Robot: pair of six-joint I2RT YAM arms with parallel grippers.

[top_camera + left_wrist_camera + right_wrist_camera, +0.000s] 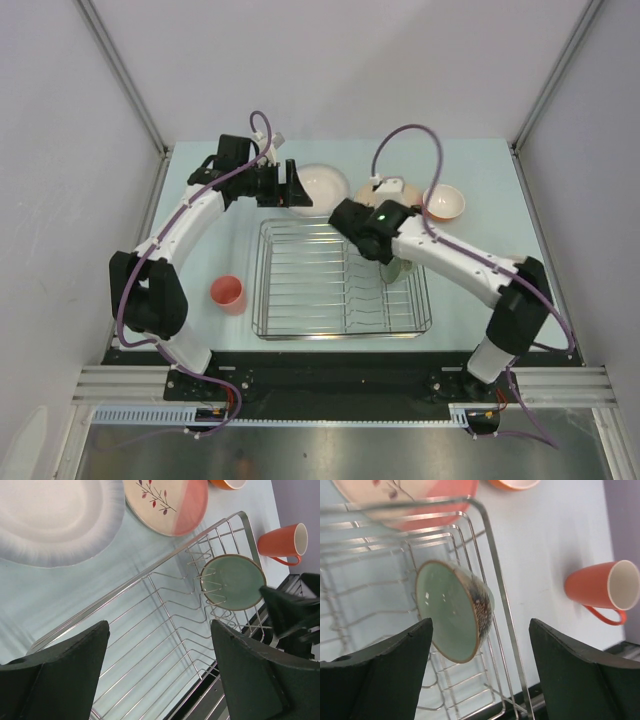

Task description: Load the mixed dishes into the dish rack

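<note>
Two black-and-white arms reach over a pale blue-green table (pixel 480 170), smooth and matte. Biggest item on it is the dish rack (pixel 300 285): rect. silver wire grid, low raised sides, upright looped prongs toward its right end, sitting centre-near.

Two round plates lie flat just beyond the rack's far side. The white plate (pixel 50 520) is glossy w/ a greyish brushed rim. Beside it, the patterned plate (pixel 167 502) is cream w/ a dark-red twig motif and a coral-pink segment. From the top cam the L arm covers part of the white one, and the R arm + purple cable hide most of the patterned one.

The pale green bowl (pixel 452 612) is in the rack, on edge among the prongs by the right-end wall, tilted. It is glazed inside, w/ a brown rim and speckled outside.

The orange bowl (pixel 443 203), white inside, sits upright on the table past the rack's far-right corner. An orange mug (pixel 602 590) w/ handle is right of the rack, apart from it; the R arm blocks it from the top cam. A coral cup (pixel 228 293) stands upright just left of the rack.

L gripper (pixel 159 627): jaws wide, empty, by the rack's far-left corner. R gripper (pixel 480 625): jaws wide, nothing between them, above the green bowl.
</note>
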